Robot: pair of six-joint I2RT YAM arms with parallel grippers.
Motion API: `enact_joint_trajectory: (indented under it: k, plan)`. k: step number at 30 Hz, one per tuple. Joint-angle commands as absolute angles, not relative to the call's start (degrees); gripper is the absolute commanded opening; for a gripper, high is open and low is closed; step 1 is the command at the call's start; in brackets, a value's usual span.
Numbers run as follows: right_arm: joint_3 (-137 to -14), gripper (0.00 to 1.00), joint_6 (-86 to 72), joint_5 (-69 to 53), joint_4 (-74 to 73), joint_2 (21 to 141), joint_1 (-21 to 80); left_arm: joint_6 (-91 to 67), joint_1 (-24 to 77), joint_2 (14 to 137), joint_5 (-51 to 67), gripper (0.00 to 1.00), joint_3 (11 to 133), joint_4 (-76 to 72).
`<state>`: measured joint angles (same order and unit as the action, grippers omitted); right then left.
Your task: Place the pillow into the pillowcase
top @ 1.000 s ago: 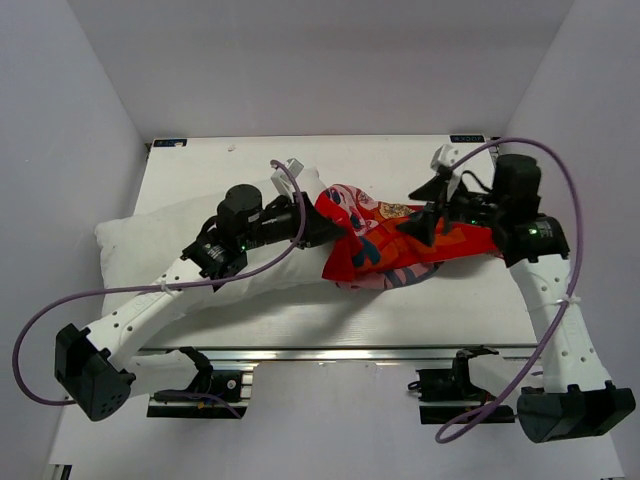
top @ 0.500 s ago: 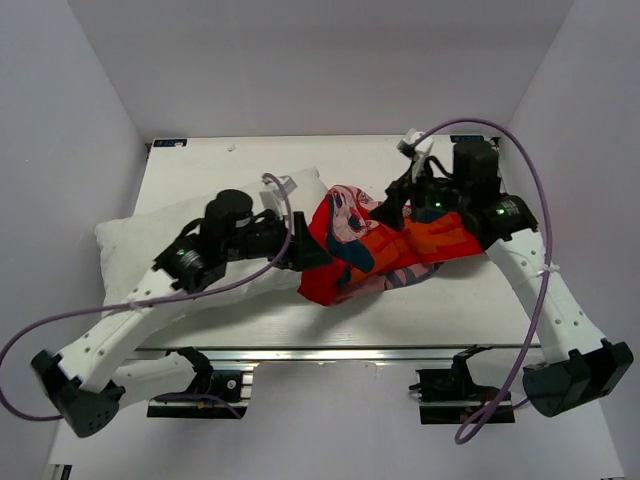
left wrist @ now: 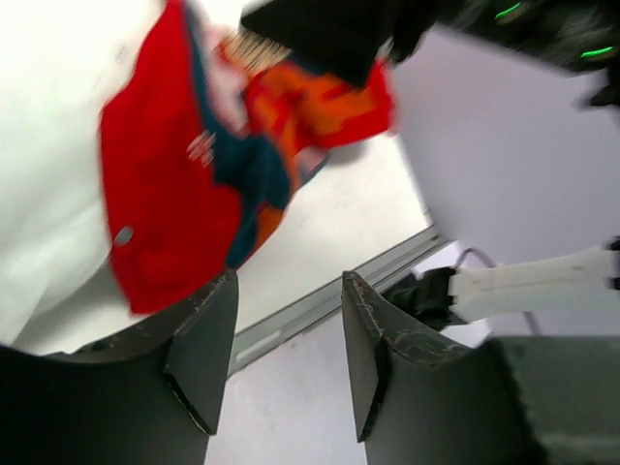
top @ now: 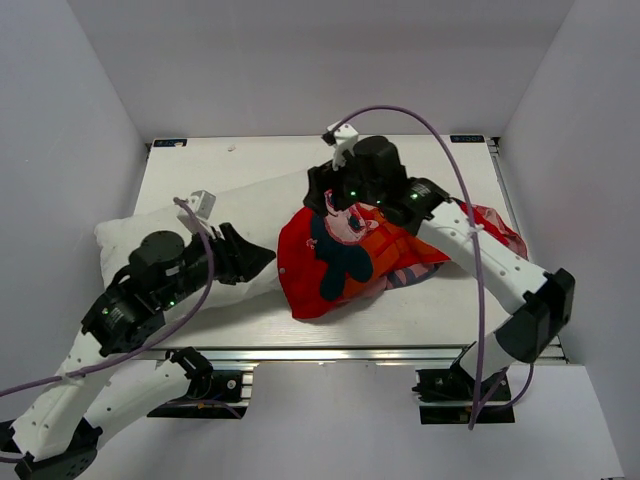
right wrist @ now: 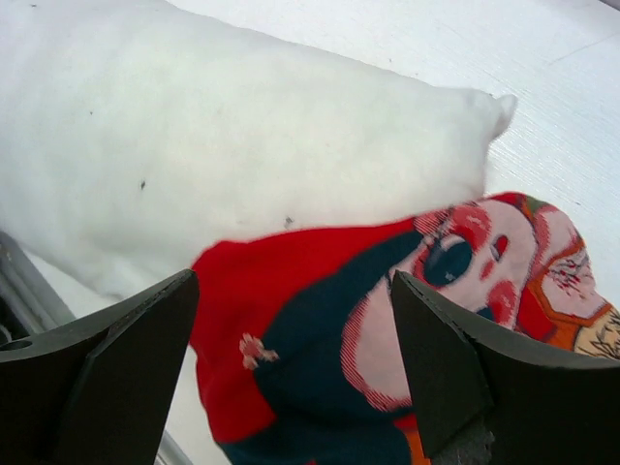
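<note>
Overhead, the right gripper (top: 322, 198) has swung left since half a second ago. It now hangs at the far edge of the pillowcase (top: 300, 280), where red cloth overlaps the end of the pillow (top: 150, 240). The left gripper (top: 262, 258) has backed off the cloth, and the case's edge lies just ahead of it, apart from it. The case is spread wider than before, with one cartoon figure (top: 340, 245) face up. A red end trails behind the right arm (top: 470, 245) on the surface (top: 240, 165).

From the left wrist, blurred, the left gripper (left wrist: 287, 358) stands moderately open with nothing in the gap. The pillowcase (left wrist: 165, 223) lies ahead and to its left against the pillow (left wrist: 48, 145), with bare surface (left wrist: 339, 213) straight ahead.

From the right wrist, the right gripper (right wrist: 291, 378) is spread wide and empty. The pillowcase (right wrist: 310, 320) lies directly beneath it and the pillow (right wrist: 242, 126) just beyond, one corner reaching over the surface (right wrist: 581, 87).
</note>
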<state>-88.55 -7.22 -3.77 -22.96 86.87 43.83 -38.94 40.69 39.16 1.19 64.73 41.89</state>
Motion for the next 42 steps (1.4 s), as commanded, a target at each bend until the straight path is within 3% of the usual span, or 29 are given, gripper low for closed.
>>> enact_joint_trajectory:
  k: [1,10,13,16,19,20,22,26,28,31,34,38,42]
  plan:
    - [-92.29,0.85,-9.85,5.87,-19.34,90.16,48.85,-42.01,40.78,38.06,-1.66,0.58,60.91,44.30]
    - [-86.84,0.83,-12.83,15.20,-18.90,95.97,52.21,-43.68,40.78,31.91,-6.76,0.60,59.94,46.41]
    - [-85.43,0.80,-13.36,15.73,-19.16,96.68,52.12,-44.21,40.78,30.77,-7.12,0.60,58.80,46.06]
    - [-84.64,0.70,-13.97,14.42,-19.42,97.73,51.51,-44.30,40.78,30.50,-7.12,0.61,57.92,44.91]
    - [-85.51,0.41,-13.97,10.38,-19.16,98.35,50.01,-43.95,40.78,31.02,-7.03,0.61,57.57,43.77]
    - [-85.87,0.20,-13.89,8.54,-19.07,98.00,48.97,-43.77,40.78,31.63,-7.03,0.61,57.57,43.51]
    - [-86.66,0.00,-13.19,7.30,-18.90,95.81,47.82,-43.24,40.78,32.25,-6.94,0.61,57.57,42.89]
    - [-82.37,0.00,-9.24,-2.52,-17.15,86.60,42.11,-43.07,40.78,33.22,-6.59,0.61,56.96,40.70]
    - [-72.64,0.00,-6.08,-9.09,-13.99,77.46,36.43,-43.07,40.78,33.57,-6.07,0.61,55.82,39.47]
    - [-59.73,0.00,-0.28,-9.15,-10.45,65.41,29.65,-43.07,40.78,34.19,-4.84,0.61,54.23,37.36]
    - [-53.29,0.00,2.45,-10.26,-19.84,57.85,21.05,-42.80,40.78,35.85,-3.26,0.61,53.79,35.69]
    - [-48.27,0.00,8.32,-11.78,-31.00,50.11,18.19,-41.05,40.78,39.72,-1.15,0.61,54.66,33.76]
    - [-50.44,0.00,9.49,-6.87,-40.06,52.11,16.62,-38.94,40.69,44.73,0.52,0.61,57.56,32.87]
